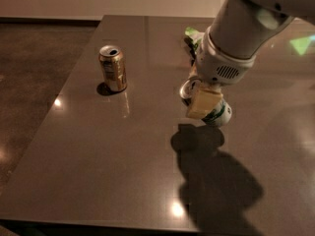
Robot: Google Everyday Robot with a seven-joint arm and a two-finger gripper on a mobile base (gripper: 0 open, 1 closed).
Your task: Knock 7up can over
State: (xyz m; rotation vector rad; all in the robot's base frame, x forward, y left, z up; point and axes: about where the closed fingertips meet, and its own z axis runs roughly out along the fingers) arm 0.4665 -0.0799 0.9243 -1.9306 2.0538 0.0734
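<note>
The 7up can (220, 116) is silver-white with green print. It leans steeply in my grip above the table, its silver top (186, 89) facing left and its base to the right. My gripper (201, 105) is right against the can's near side and covers much of its body. The white arm comes down from the upper right. The can's far side is hidden behind the gripper.
A gold-brown can (112, 68) stands upright at the left of the dark glossy table (123, 161). A green and white packet (193, 36) lies behind the arm. The table's left edge borders a dark floor. The arm's shadow falls at the front right.
</note>
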